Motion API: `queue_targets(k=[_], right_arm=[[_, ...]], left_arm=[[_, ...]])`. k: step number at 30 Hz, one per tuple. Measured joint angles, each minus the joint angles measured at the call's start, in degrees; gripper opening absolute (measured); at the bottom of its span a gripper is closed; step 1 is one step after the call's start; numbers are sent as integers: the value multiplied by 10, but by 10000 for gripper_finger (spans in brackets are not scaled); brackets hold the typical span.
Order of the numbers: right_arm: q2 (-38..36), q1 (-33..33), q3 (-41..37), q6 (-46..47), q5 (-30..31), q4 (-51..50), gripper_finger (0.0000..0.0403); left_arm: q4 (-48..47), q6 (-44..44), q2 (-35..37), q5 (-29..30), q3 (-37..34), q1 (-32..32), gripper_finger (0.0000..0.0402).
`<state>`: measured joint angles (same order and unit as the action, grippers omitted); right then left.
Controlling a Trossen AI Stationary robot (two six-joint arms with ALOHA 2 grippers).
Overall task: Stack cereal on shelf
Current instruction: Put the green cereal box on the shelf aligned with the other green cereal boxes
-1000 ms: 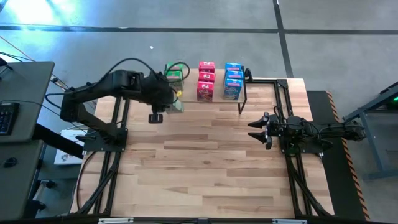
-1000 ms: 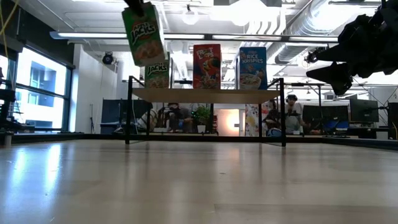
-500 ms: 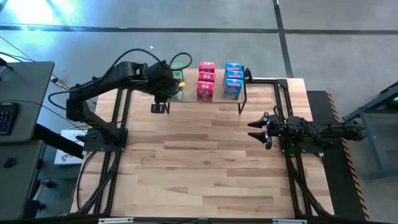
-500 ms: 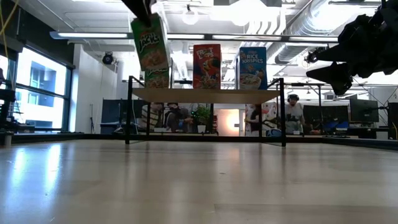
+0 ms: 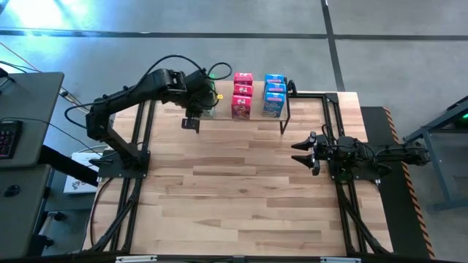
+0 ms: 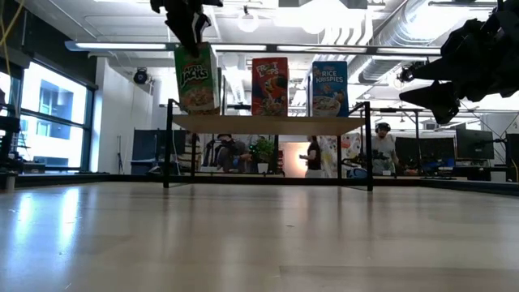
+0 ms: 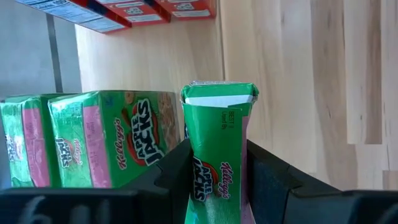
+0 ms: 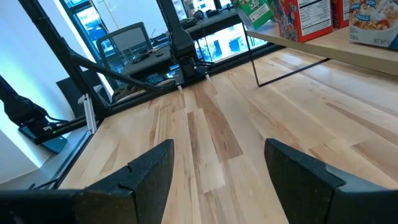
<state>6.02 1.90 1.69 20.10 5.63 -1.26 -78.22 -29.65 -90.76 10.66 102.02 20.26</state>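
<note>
The shelf (image 6: 268,123) stands at the table's far edge. On its top board are red cereal boxes (image 5: 242,95), blue ones (image 5: 273,93) and two green ones (image 7: 118,137) at its left end. My left gripper (image 6: 188,32) hangs over that left end, shut on another green cereal box (image 6: 197,79), right beside the two standing green ones. My right gripper (image 5: 298,151) waits open at the table's right side, pointing level, with nothing between its fingers (image 8: 149,168). My left gripper pinches the green box near its top end (image 6: 195,50), one finger on each broad face (image 7: 198,171). The fingers slant steeply down from above. The box hangs nearly upright, its lower end (image 6: 200,109) at the top board; whether it touches the board I cannot tell.
The shelf's thin black legs (image 6: 168,154) stand on the wooden tabletop (image 5: 241,190), which spreads wide in front of it. Black frame rails (image 5: 344,212) run along the table's left and right sides. People move in the room behind (image 6: 381,150).
My left gripper has carried the green box toward the table's far edge and right, up to the shelf's left end, sinking a little and rolling. The box, tilted before, now hangs nearly upright in front of the standing green boxes.
</note>
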Motion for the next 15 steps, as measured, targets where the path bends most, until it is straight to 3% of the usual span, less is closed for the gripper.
queue_targets(k=[15], right_arm=[[0,0,0,0,0,0,244]], left_arm=[[17,-21,-6,-16,0,31,119]])
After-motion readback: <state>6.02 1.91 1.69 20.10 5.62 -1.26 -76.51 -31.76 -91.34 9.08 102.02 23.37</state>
